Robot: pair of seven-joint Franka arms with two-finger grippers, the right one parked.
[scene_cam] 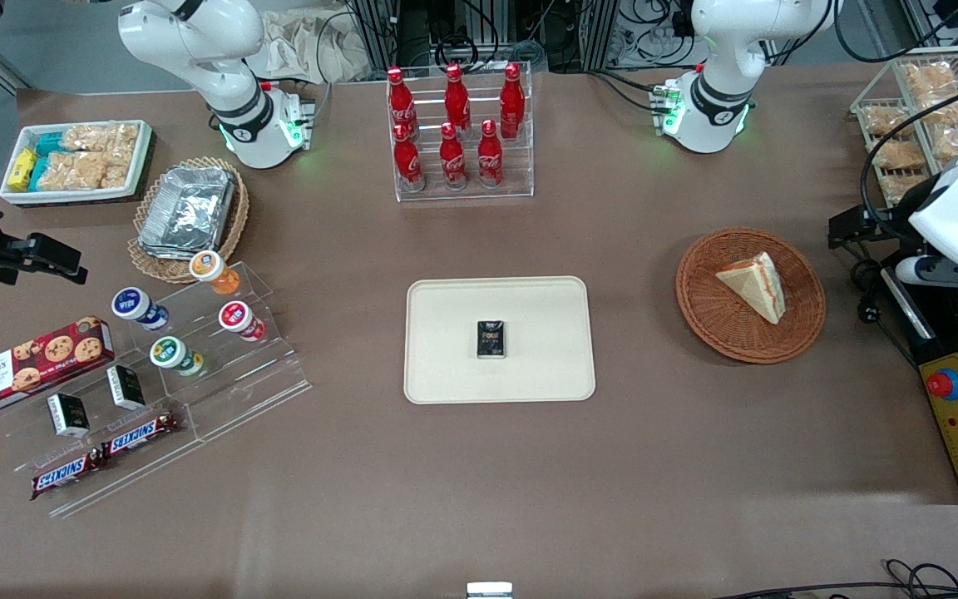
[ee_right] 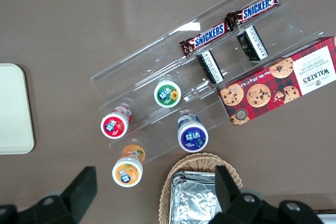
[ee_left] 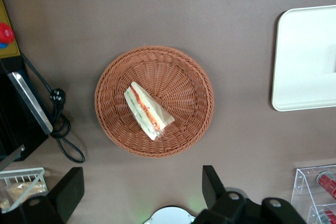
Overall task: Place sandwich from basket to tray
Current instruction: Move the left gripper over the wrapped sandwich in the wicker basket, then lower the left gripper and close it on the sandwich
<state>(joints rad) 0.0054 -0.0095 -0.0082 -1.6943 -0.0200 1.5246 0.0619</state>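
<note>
The sandwich [scene_cam: 753,284] is a triangular wedge of pale, soft-looking bread lying in the basket [scene_cam: 750,344], a round, shallow bowl of reddish-brown woven wicker. The wrist view shows the wedge's cut edge with orange-red and green layers [ee_left: 147,111], and the basket's ribs fanning out from its centre to a braided rim [ee_left: 113,135]. The basket sits on the matte brown tabletop [scene_cam: 479,499] toward the working arm's end.

The gripper [ee_left: 142,192] hangs high above the basket, well clear of the sandwich. Its two black fingers [ee_left: 71,190] are spread wide with nothing between them.

The tray [scene_cam: 446,366] lies in the middle of the table, apart from the basket: flat, cream, smooth plastic, rectangular with rounded corners and a low rim. A small black pack [scene_cam: 491,339] rests on it near its centre.

Farther from the front camera than the tray, a clear acrylic rack [scene_cam: 462,187] holds six red bottles [scene_cam: 452,154]. Toward the parked arm's end stand a stepped clear acrylic shelf [scene_cam: 221,391] with round-lidded cups [scene_cam: 170,353], chocolate bars [scene_cam: 140,433] and a red tartan biscuit box [scene_cam: 34,364], plus a tan wicker basket [scene_cam: 155,266] of crinkled foil containers [scene_cam: 188,208].
</note>
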